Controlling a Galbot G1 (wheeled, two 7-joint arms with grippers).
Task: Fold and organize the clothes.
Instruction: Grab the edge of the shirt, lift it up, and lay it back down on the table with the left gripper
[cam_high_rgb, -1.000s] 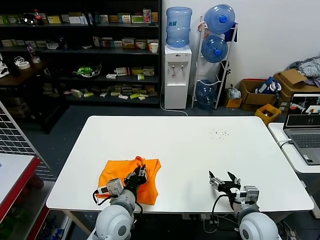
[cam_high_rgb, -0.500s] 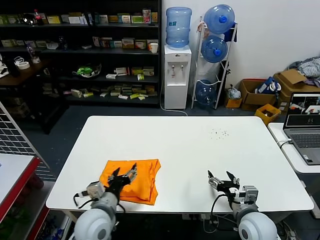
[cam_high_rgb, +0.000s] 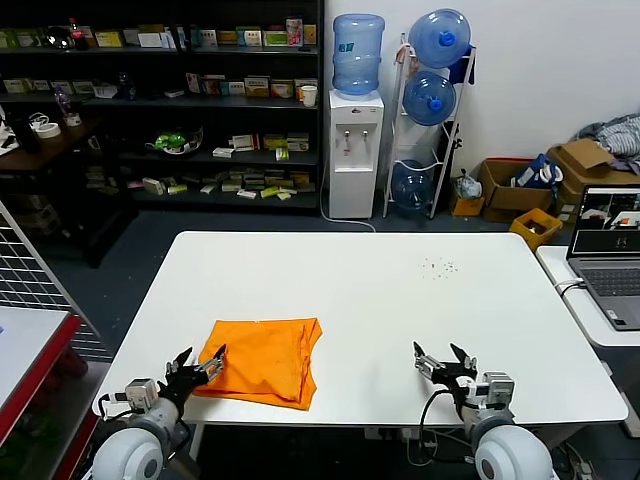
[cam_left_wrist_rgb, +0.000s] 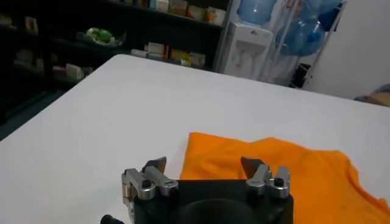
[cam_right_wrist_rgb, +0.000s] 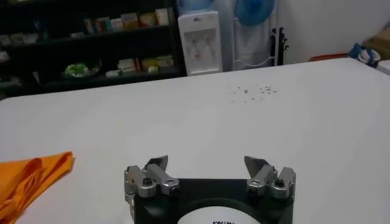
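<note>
T-shirt (cam_high_rgb: 262, 360) folded on table (cam_high_rgb: 380, 300); left gripper (cam_high_rgb: 198, 362) spread at its corner, right gripper (cam_high_rgb: 446, 360) spread, idle; edges should be squared gently.

On my feed I saw a plain bright orange T-shirt (cam_high_rgb: 262, 361) on a white table (cam_high_rgb: 380, 290), black-and-silver grippers, left (cam_high_rgb: 196, 366) and right (cam_high_rgb: 444, 358), and a faint dark speckle patch (cam_high_rgb: 438, 266).

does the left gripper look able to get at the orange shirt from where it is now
Probably yes. The left gripper is open at the near left edge of the folded orange T-shirt, and nothing lies between them on the white table.
</note>
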